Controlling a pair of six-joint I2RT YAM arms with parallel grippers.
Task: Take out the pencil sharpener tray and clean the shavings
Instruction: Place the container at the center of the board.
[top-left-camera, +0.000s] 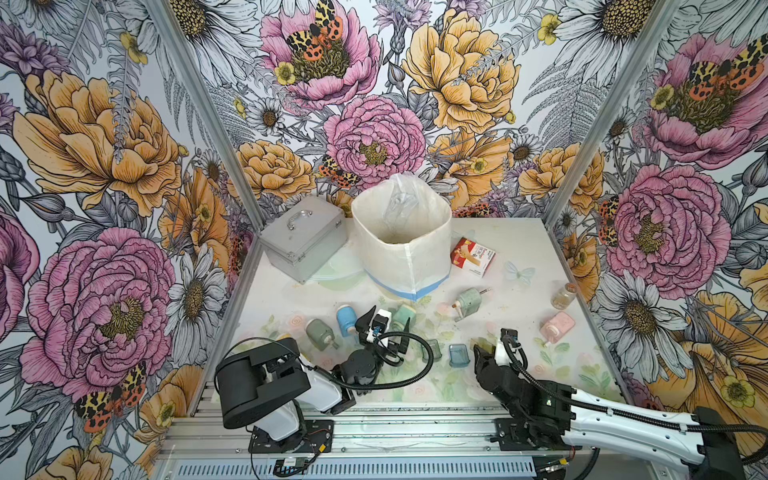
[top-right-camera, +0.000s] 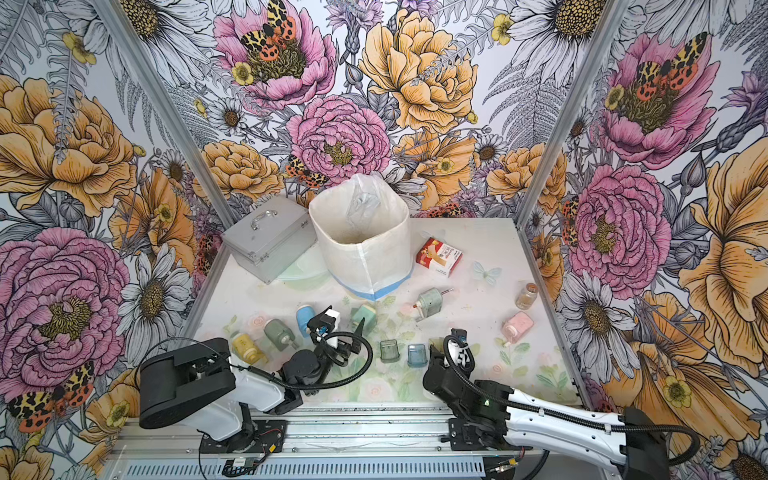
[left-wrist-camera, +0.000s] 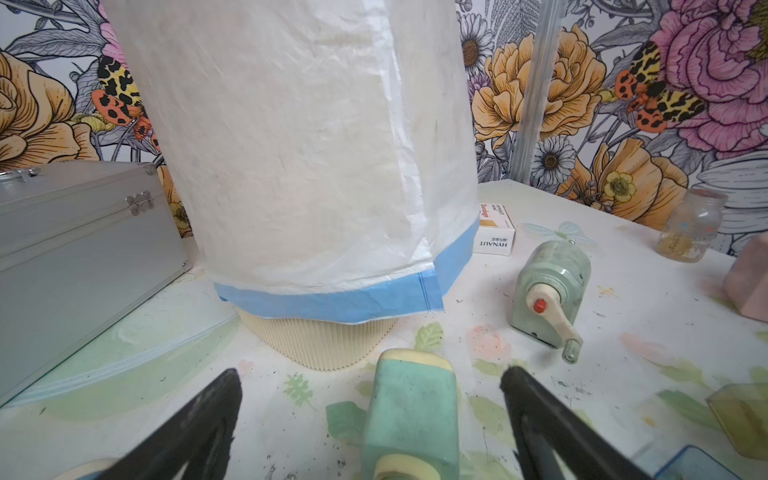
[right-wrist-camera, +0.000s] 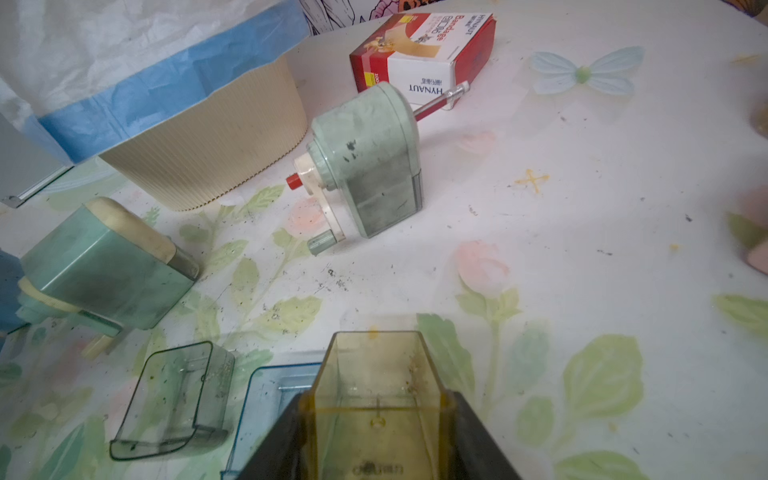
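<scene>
My right gripper (right-wrist-camera: 376, 419) is shut on a clear yellow pencil sharpener tray (right-wrist-camera: 376, 382), held low over the table's front; both top views show the tray (top-left-camera: 484, 347) (top-right-camera: 436, 343) in front of the right arm. A few brownish shavings (right-wrist-camera: 413, 365) cling to its inner wall, and dark flecks (right-wrist-camera: 332, 278) speckle the table. My left gripper (left-wrist-camera: 371, 374) is open, its fingers on either side of a teal sharpener (left-wrist-camera: 409, 415) lying on its side, not touching it. An empty green tray (right-wrist-camera: 174, 399) and a blue tray (right-wrist-camera: 274, 407) lie side by side beside the yellow one.
A white-bagged bin (top-left-camera: 401, 241) stands at the back centre, a metal case (top-left-camera: 303, 237) to its left, a bandage box (top-left-camera: 473, 257) to its right. Blue (top-left-camera: 345, 320), grey-green (top-left-camera: 320, 332), yellow (top-right-camera: 245, 347), pale green (top-left-camera: 469, 301) and pink (top-left-camera: 557, 326) sharpeners and a jar (top-left-camera: 564, 296) are scattered about.
</scene>
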